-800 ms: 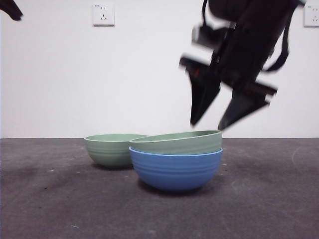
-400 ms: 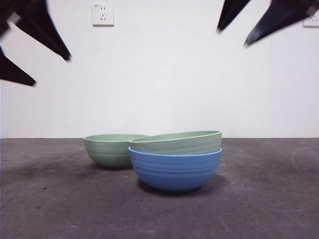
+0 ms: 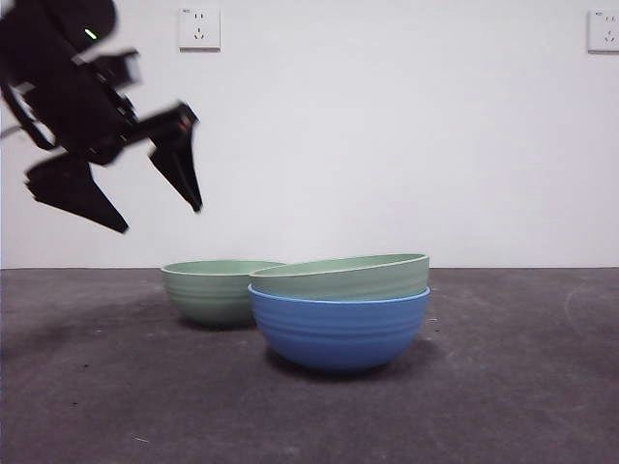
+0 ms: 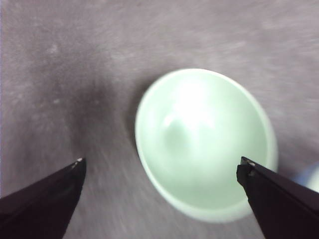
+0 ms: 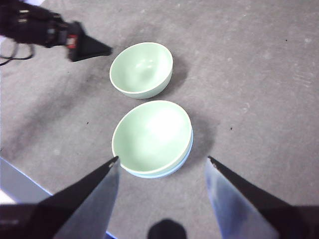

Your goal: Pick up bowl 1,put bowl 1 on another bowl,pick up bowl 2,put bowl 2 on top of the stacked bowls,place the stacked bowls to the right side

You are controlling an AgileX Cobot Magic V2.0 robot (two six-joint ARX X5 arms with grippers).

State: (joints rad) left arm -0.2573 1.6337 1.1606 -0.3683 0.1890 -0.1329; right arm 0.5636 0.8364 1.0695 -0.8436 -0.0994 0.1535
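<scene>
Front view: the left gripper [image 3: 160, 217] hangs up high with its jaws spread wide and nothing in them. Bowl 2 [image 3: 215, 290], the loose pale green one, sits on the table [image 3: 97, 387] below it and a bit toward the middle. Just beside bowl 2, on the far side from the gripper, is bowl 1 [image 3: 343, 275], already sitting in another bowl [image 3: 338, 329], the blue one, slightly tilted rather than level. From here bowl 2 and the blue bowl overlap, so I can't tell if they touch. No right arm shows in this view.

Left wrist view: blurry, but this is the useful one. Bowl 2 [image 4: 204, 144] lies ahead between the two jaw tips, nearer one jaw than the other, mouth up. My read: the coming move is mostly straight down onto the rim, with a little sideways correction.

Right wrist view: the right gripper [image 5: 162, 162] is parked high over the stack, jaws partly open, holding nothing. It shows what the front view hides: a gap of bare table between bowl 2 [image 5: 142, 69] and the stack. The left gripper is clearly the closer one to bowl 2.
</scene>
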